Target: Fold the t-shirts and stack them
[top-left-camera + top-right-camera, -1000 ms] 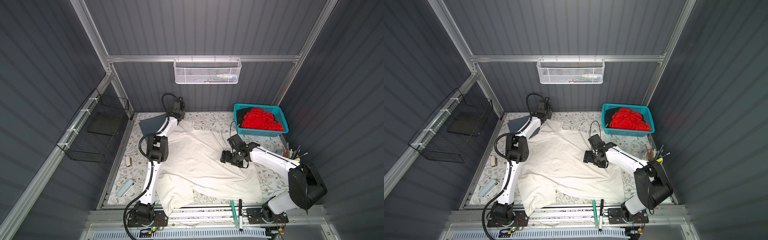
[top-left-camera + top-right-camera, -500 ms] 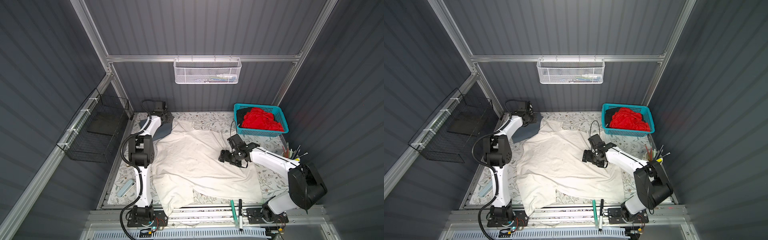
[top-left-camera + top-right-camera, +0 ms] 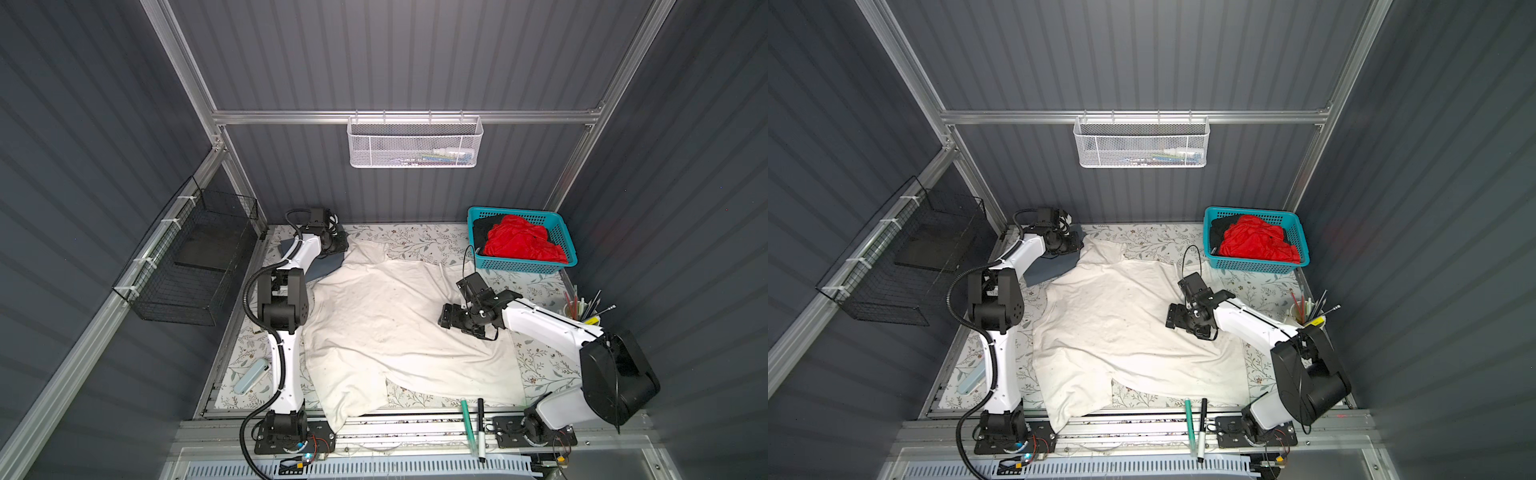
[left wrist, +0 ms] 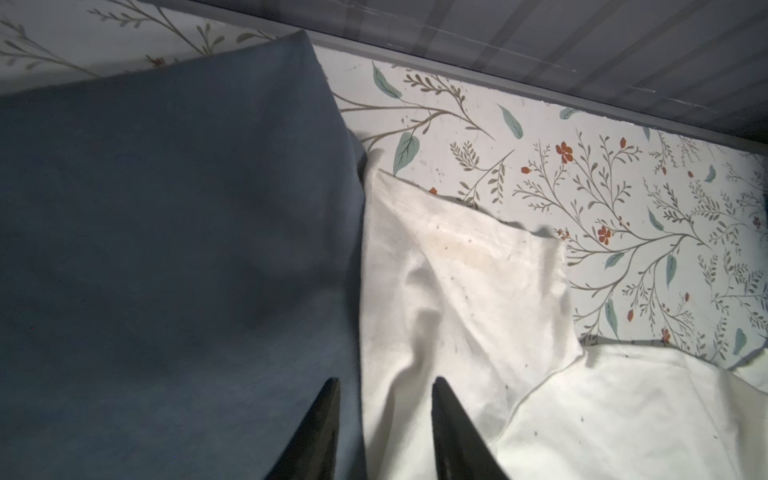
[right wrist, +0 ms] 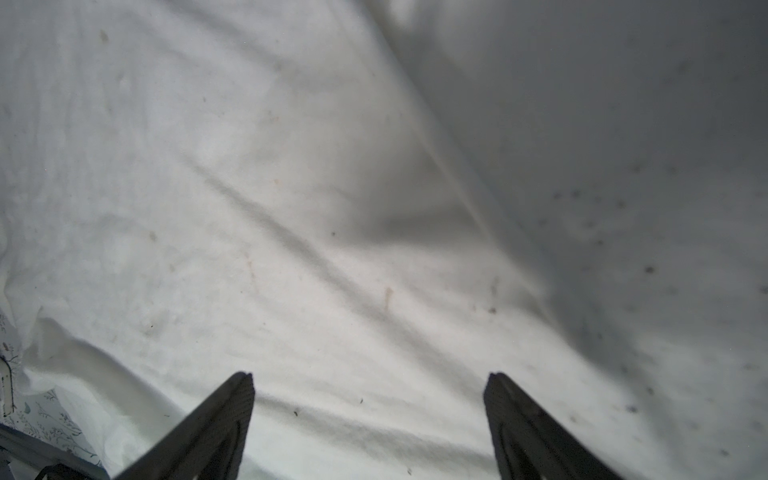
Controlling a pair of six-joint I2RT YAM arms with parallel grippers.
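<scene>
While the left gripper [image 4: 384, 386] hangs far left, empty jaws apart | sleeve [image 4: 465, 266] of the off-white t-shirt [image 3: 386, 316] lies just right of it | right gripper [image 5: 370, 378], jaws wide, holds nothing over that shirt.

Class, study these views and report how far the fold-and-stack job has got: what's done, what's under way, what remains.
Done: the slate-grey shirt lies folded in the far-left corner. In hand: the off-white shirt is spread flat, unfolded; the left gripper at its sleeve and right gripper over its body are open, empty. Left: the red shirt and black shirt sit crumpled in the teal basket.
</scene>
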